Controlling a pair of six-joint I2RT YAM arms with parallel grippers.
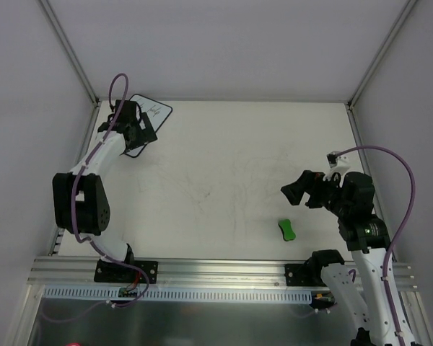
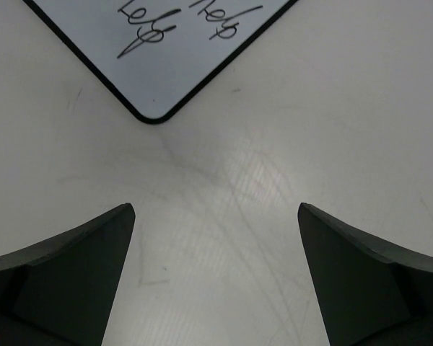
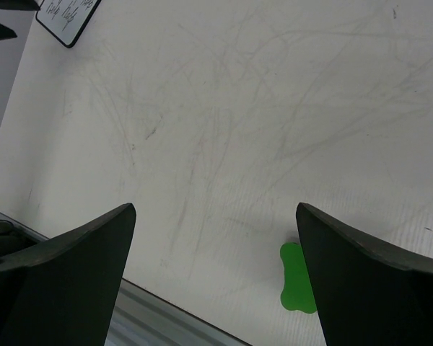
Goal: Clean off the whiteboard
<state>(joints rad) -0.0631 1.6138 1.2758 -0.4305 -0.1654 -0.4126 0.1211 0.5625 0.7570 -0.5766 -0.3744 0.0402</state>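
Top external | right gripper (image 3: 215, 210) wide, empty | eraser (image 1: 286, 230) at its 6 o'clock: should lower, pinch narrow waist | left gripper (image 2: 216, 209) wide, by whiteboard (image 2: 180, 50) corner

The whiteboard (image 2: 175, 50), white with a thin black border and rounded corners, is laid flat, and black handwriting is seen on it. One rounded corner is pointed toward the spread jaws of the left gripper (image 2: 216, 207), just ahead of them and untouched.
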